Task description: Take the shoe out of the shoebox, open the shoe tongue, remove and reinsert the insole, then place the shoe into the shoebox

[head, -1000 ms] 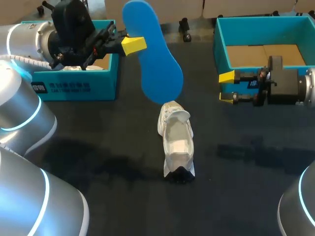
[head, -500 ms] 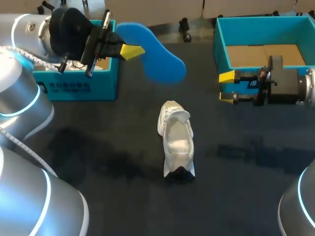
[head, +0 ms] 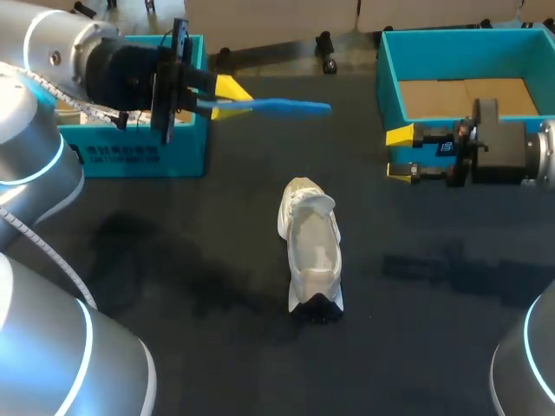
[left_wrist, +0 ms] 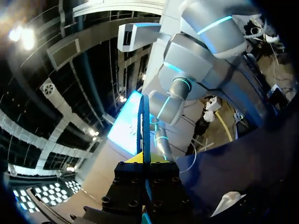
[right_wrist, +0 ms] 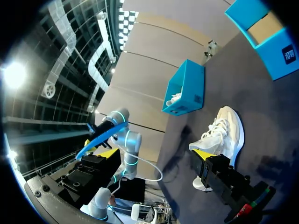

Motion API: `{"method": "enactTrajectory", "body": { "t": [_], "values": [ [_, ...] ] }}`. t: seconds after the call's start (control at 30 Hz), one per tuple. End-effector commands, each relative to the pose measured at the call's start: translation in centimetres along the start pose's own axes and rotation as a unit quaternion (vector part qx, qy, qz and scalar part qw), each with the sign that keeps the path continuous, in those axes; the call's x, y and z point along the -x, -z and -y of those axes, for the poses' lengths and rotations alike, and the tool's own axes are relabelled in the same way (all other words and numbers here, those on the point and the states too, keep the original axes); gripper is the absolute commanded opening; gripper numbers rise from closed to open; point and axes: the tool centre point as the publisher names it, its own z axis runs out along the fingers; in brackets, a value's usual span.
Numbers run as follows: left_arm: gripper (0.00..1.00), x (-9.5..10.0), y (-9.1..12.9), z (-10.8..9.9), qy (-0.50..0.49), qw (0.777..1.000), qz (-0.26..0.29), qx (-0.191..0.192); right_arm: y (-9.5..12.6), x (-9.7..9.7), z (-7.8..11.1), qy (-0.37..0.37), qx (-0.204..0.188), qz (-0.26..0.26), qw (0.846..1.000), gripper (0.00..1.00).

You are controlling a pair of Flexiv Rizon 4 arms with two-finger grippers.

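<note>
At 10 o'clock on the table (head: pixel 173 347), my left fingers (head: pixel 227 90) are clenched on one end of the blue insole (head: pixel 286 107). It pokes out level toward 3 o'clock, edge-on to the head camera, past the corner of the left shoebox (head: pixel 130 156). I judge it's held high and on edge to stay clear of the shoe while I line it up for reinsertion.

The white shoe (head: pixel 312 251) lies at the table's centre, apart from the insole and toward 6 o'clock of it. Its laced end points to 12 o'clock, with the tongue folded forward and the mouth gaping to let the insole slide in.

At 2 o'clock, my right fingers (head: pixel 399 136) are released and hold nothing. They're parked just beside the front of the right shoebox (head: pixel 386 78), out of the way yet near enough to steady the shoe.
</note>
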Motion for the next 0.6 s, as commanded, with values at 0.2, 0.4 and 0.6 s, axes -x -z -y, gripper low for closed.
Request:
{"method": "enactTrajectory", "body": {
  "t": [0.2, 0.4, 0.6],
  "values": [
    [0.00, -1.5, 0.5, -1.1, -0.172, 0.985, -0.026, 0.019, -0.2, 0.0, 0.0, 0.000, 0.001, 0.002, 1.000, 1.00],
    [0.00, -3.0, 0.9, -1.8, -0.212, 0.976, -0.023, 0.047, -0.2, 0.0, 0.0, 0.000, 0.001, 0.002, 1.000, 1.00],
    [0.00, -5.2, 1.4, -3.0, -0.233, 0.969, -0.039, 0.071, 0.1, -0.6, -0.3, 0.005, 0.021, -0.004, 1.000, 1.00]
  ]
}}
